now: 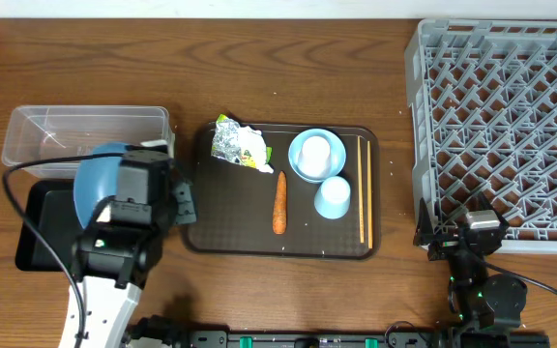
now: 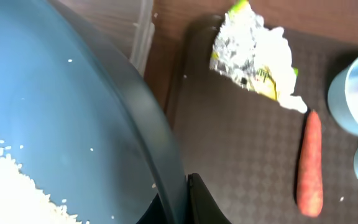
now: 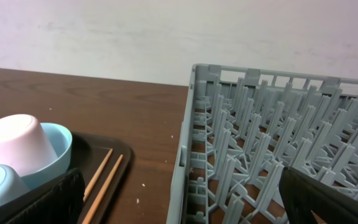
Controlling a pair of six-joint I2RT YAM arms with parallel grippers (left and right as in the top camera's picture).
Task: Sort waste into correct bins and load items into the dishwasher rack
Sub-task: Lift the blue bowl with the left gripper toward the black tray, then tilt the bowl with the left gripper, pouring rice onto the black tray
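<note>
Dark blue bowl (image 2: 73,112), rim clenched in left tool (image 2: 179,199), hangs over black tray (image 1: 37,242) at eight o'clock, likely to tip rice (image 2: 5,186); right tool (image 3: 185,199) released

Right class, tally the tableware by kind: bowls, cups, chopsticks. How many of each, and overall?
Bowls: 2 (dark blue bowl, light blue bowl)
Cups: 2 (whitish cup, light blue cup)
Wooden chopsticks: 2
Total: 6

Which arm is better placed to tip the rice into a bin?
Left: the left claw is shut on the dark blue bowl holding the rice, by the black tray; the right claw is open, far off beside the rack.
</note>
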